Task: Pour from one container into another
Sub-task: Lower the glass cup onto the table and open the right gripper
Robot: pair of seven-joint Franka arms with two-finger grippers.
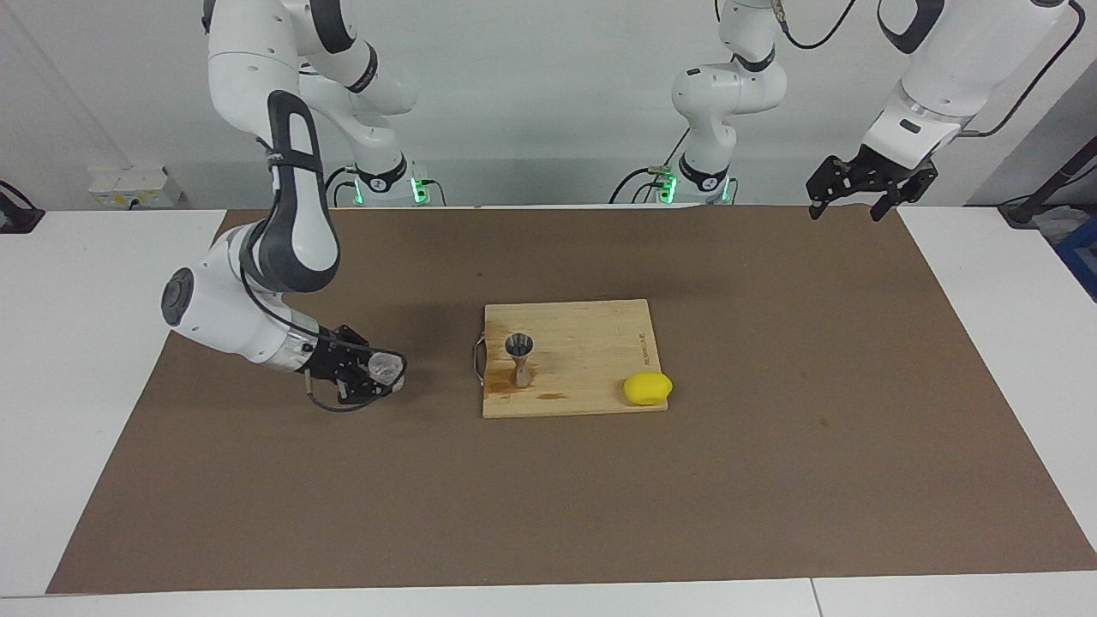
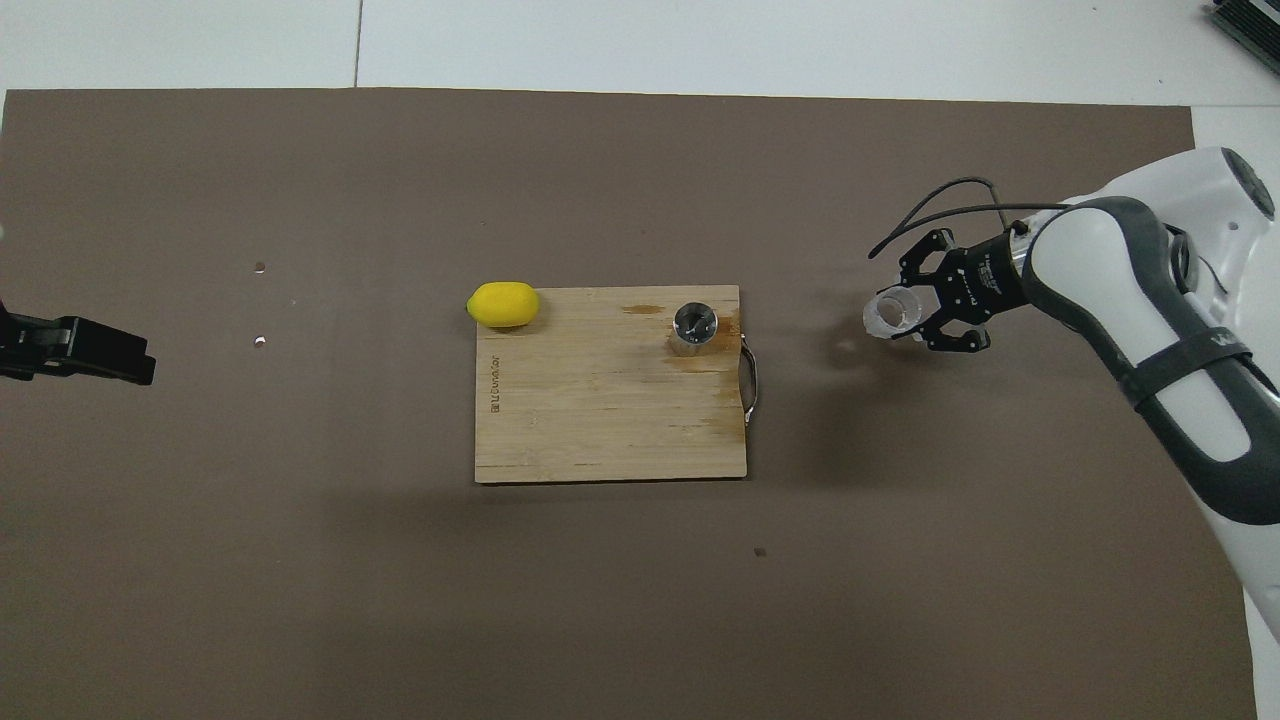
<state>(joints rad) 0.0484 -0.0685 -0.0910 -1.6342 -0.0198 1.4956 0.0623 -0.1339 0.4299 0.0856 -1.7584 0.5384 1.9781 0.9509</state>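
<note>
Right gripper (image 1: 383, 370) pinches clear cup (image 1: 385, 368) over the mat, at 9 o'clock of jigger (image 1: 519, 358) in the facing view; set it down upright, then release. Left gripper (image 1: 863, 190) waits, spread.

Readable markings, for your record: one dark line of lettering runs along an end of the cutting board (image 2: 600, 420) nearest the lemon (image 2: 503, 304); you cannot make out its characters. Nothing else legible.
</note>
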